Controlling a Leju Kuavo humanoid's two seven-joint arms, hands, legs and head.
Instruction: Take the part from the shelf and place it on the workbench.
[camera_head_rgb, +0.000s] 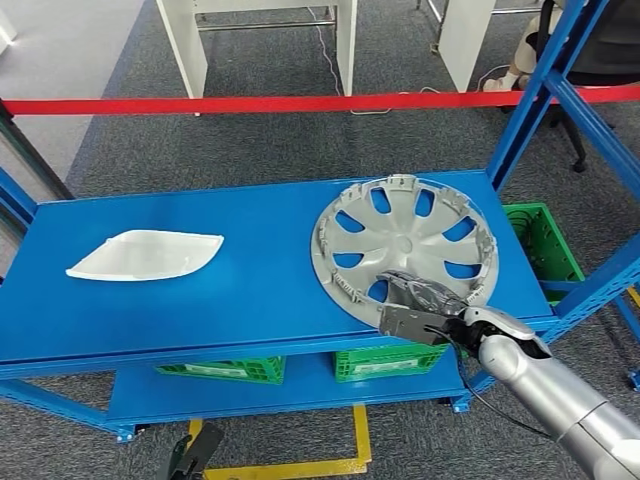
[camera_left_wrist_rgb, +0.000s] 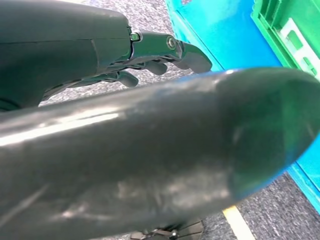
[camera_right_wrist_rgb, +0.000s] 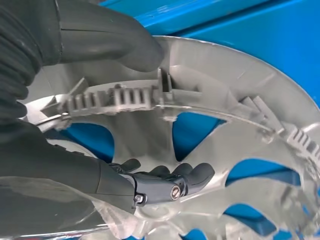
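A silver wheel cover (camera_head_rgb: 404, 240) lies flat, inner side up, on the right half of the blue shelf (camera_head_rgb: 249, 290). My right hand (camera_head_rgb: 419, 305) is at its near rim. In the right wrist view the thumb (camera_right_wrist_rgb: 124, 47) presses on the outer lip of the wheel cover (camera_right_wrist_rgb: 234, 90), and the dark fingers (camera_right_wrist_rgb: 177, 182) lie on the inner face across a spoke, so the ribbed rim sits between them. My left hand (camera_left_wrist_rgb: 113, 55) hangs low beside the shelf over the grey carpet, fingers loosely apart and holding nothing.
A white curved panel (camera_head_rgb: 147, 255) lies on the shelf's left half. Green crates (camera_head_rgb: 226, 370) sit on the lower level and another (camera_head_rgb: 543, 245) stands to the right. A blue upright (camera_head_rgb: 540, 95) rises at the right. Red tape (camera_head_rgb: 302, 103) crosses behind; a seated person (camera_head_rgb: 528, 60) is beyond it.
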